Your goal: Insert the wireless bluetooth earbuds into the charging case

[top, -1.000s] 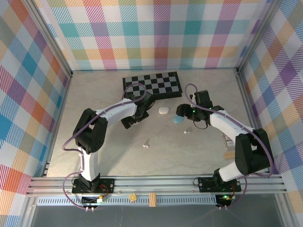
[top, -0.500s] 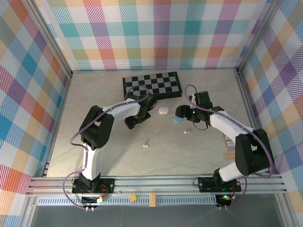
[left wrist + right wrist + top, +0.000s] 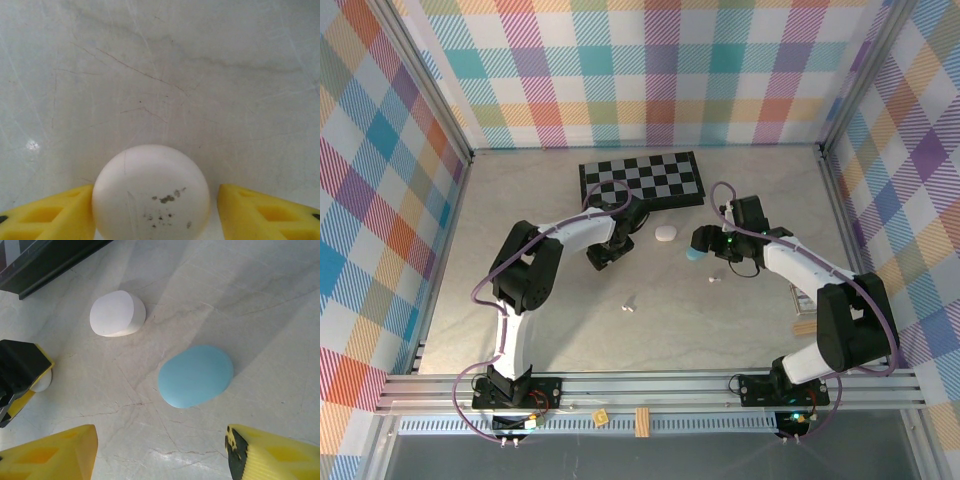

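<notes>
A white rounded charging case (image 3: 150, 192) lies on the table between the yellow fingers of my left gripper (image 3: 155, 205). The left finger (image 3: 55, 215) touches the case; a narrow gap separates the right finger (image 3: 265, 212) from it, so the jaws are open around it. My right gripper (image 3: 160, 455) hovers open just short of a light blue case (image 3: 196, 375), with nothing between its fingers. A second white case (image 3: 117, 313) lies beyond. In the top view, tiny white earbuds (image 3: 715, 279) lie loose at the table's middle (image 3: 628, 303) and near the right gripper.
A black-and-white checkerboard (image 3: 642, 178) lies at the back of the table. Small wooden pieces (image 3: 805, 325) sit by the right wall. My left gripper (image 3: 20, 375) is close to the right gripper's left side. Plaid walls enclose the table.
My left gripper's jaws have narrowed around the white case, and the left arm has lowered slightly toward the table. The right arm has barely moved.
</notes>
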`<act>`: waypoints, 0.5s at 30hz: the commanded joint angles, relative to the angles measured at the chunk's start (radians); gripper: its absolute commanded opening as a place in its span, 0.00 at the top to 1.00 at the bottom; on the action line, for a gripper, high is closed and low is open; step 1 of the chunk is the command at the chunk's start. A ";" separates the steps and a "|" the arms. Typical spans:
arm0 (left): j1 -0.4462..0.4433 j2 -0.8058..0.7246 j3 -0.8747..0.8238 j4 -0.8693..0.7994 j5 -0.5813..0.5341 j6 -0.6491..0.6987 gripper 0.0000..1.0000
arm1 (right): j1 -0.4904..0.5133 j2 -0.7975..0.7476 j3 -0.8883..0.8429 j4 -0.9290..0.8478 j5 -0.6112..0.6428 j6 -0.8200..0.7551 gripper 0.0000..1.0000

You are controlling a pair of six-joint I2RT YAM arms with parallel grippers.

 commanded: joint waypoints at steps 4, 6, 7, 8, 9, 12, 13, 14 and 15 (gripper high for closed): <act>0.004 -0.007 -0.014 0.001 0.012 0.005 0.48 | -0.006 -0.032 -0.006 0.007 -0.020 -0.004 0.32; -0.001 -0.026 -0.015 0.000 -0.009 0.026 0.50 | -0.007 -0.038 -0.004 0.008 -0.022 -0.005 0.32; -0.004 -0.039 -0.015 -0.001 -0.025 0.045 0.52 | -0.007 -0.040 -0.003 0.010 -0.022 -0.006 0.31; -0.008 -0.052 -0.013 -0.002 -0.035 0.073 0.54 | -0.008 -0.040 -0.002 0.011 -0.020 -0.006 0.31; -0.009 -0.061 -0.013 0.006 -0.039 0.109 0.55 | -0.009 -0.038 -0.001 0.011 -0.018 -0.009 0.31; -0.019 -0.101 -0.016 0.051 -0.019 0.266 0.54 | -0.009 -0.038 0.004 0.002 -0.023 -0.016 0.31; -0.024 -0.121 -0.022 0.078 -0.004 0.345 0.54 | -0.009 -0.043 0.008 0.000 -0.030 -0.020 0.31; -0.031 -0.139 -0.027 0.096 0.001 0.413 0.54 | -0.010 -0.049 0.010 -0.001 -0.044 -0.026 0.31; -0.041 -0.158 -0.032 0.107 -0.003 0.466 0.54 | -0.013 -0.056 0.015 -0.002 -0.059 -0.030 0.31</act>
